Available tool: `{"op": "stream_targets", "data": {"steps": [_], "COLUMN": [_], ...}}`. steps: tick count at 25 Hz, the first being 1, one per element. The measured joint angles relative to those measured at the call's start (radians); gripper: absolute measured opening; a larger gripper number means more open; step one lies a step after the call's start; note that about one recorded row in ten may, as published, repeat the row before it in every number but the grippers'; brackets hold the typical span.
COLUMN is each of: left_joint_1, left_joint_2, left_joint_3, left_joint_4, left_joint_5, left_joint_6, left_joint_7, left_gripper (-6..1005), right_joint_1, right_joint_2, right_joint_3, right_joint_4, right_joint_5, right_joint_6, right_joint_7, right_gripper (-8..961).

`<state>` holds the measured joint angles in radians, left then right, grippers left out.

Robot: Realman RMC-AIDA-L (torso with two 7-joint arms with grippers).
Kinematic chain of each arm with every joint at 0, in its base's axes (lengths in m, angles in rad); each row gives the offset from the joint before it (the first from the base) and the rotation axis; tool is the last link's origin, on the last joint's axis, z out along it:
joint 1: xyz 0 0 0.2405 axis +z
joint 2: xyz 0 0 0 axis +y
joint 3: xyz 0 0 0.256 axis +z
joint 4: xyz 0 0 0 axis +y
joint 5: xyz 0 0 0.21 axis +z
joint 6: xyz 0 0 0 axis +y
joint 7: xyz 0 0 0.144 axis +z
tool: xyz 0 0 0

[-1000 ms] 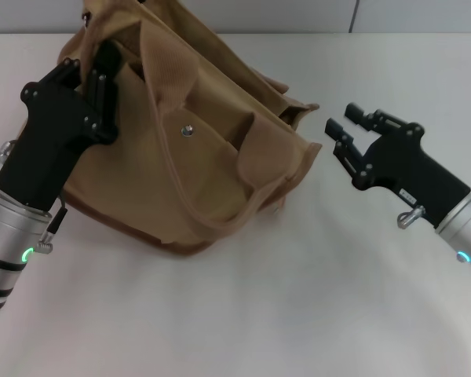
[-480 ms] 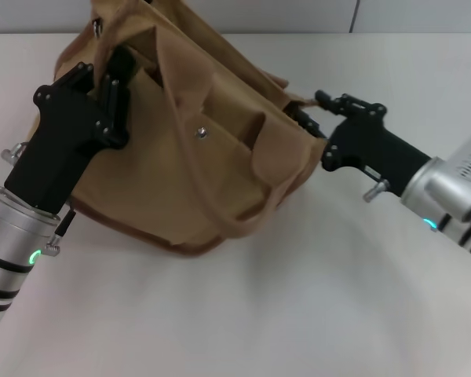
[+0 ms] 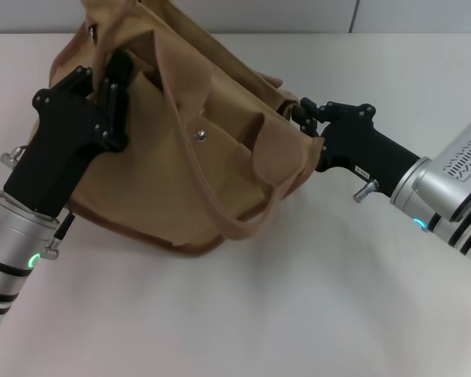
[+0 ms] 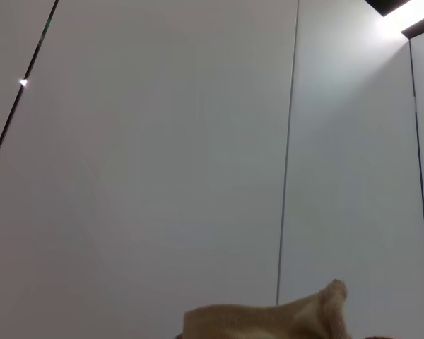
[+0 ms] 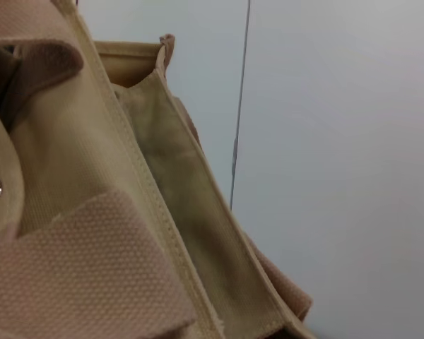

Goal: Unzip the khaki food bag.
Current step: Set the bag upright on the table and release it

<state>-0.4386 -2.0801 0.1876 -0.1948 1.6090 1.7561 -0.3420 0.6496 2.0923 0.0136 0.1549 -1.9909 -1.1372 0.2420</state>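
Left gripper, upper left of frame, clamped on the khaki food bag at its raised end, tilting it off the table. Right gripper, open and well apart a second ago, now pressed against bag's right corner; fingers in view, grip impossible to tell. Probably closing on the corner's edge

The khaki food bag hides the left tool's fingertips.

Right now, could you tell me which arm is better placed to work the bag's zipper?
Probably the right: its pincer sits at the khaki food bag's top corner, while the left pincer grips the opposite top end, steadying it.
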Motion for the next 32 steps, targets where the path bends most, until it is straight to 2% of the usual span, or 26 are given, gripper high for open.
{"op": "stream_targets", "data": {"steps": [1, 9, 12, 18, 25, 28, 30, 32], "left_joint_1": [0.000, 0.002, 0.003, -0.007, -0.029, -0.038, -0.038, -0.035], "left_joint_2": [0.000, 0.000, 0.000, 0.000, 0.000, 0.000, 0.000, 0.000], "left_joint_3": [0.003, 0.009, 0.018, 0.058, 0.086, 0.066, 0.057, 0.044], "left_joint_4": [0.000, 0.000, 0.000, -0.011, -0.031, -0.048, -0.053, -0.055], "left_joint_5": [0.000, 0.001, 0.001, 0.001, 0.016, 0.022, 0.022, 0.023], "left_joint_6": [0.000, 0.000, -0.003, -0.068, -0.112, -0.192, -0.210, -0.223], "left_joint_7": [0.000, 0.000, 0.000, 0.000, -0.087, -0.144, -0.156, -0.175], "left_gripper": [69, 69, 69, 69, 69, 70, 132, 195], "right_joint_1": [-0.002, -0.013, -0.038, -0.105, -0.114, -0.104, -0.108, -0.111], "right_joint_2": [0.000, 0.000, 0.000, 0.000, -0.005, -0.006, -0.006, -0.005], "right_joint_3": [0.004, 0.047, 0.088, 0.190, 0.280, 0.291, 0.301, 0.305], "right_joint_4": [0.001, 0.005, 0.008, 0.008, 0.002, -0.006, -0.008, -0.007], "right_joint_5": [0.000, 0.002, 0.002, 0.003, 0.003, 0.002, 0.004, 0.004], "right_joint_6": [-0.003, -0.019, -0.067, -0.220, -0.247, -0.244, -0.248, -0.250], "right_joint_7": [0.000, -0.008, -0.013, -0.008, 0.066, 0.092, 0.100, 0.101], "right_gripper": [98, 93, 89, 82, 66, 65, 67, 113]}}
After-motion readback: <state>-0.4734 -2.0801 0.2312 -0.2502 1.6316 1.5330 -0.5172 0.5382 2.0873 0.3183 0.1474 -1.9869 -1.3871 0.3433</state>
